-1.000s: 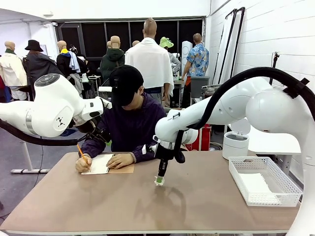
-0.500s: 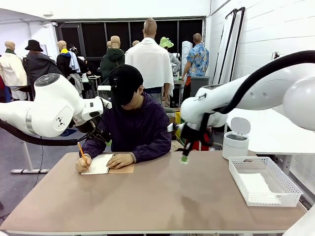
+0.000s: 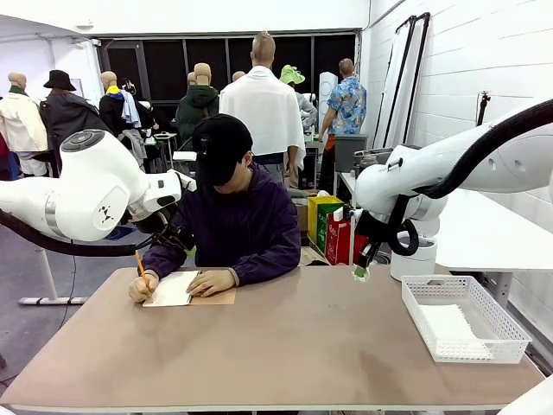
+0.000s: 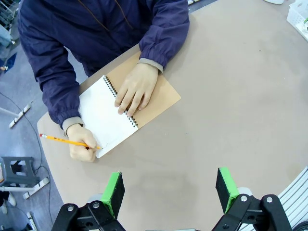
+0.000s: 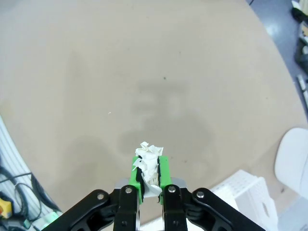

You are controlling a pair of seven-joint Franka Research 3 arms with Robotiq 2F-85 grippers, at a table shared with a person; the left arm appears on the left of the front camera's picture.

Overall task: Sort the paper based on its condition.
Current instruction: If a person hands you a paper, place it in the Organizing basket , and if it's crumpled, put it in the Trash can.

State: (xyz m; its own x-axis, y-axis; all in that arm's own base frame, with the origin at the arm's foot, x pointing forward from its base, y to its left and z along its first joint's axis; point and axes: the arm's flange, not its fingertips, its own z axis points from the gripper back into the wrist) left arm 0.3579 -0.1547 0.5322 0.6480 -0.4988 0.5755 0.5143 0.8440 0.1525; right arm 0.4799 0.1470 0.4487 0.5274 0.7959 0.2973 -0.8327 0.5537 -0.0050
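Above the worktop (image 3: 285, 346), your right jaws are clenched on crumpled paper (image 5: 148, 160); your left jaws hang released, wide apart.

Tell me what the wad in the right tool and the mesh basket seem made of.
Wad: thin matte white paper, by its sharp crumpled folds, pinched in the right tool. Basket: probably moulded white plastic, slightly glossy, regular lattice walls.

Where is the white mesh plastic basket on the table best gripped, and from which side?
Probably the side wall nearest the brown table's middle, from straight above, jaws astride the rim: the white mesh plastic basket is open-topped, with thin upright walls.
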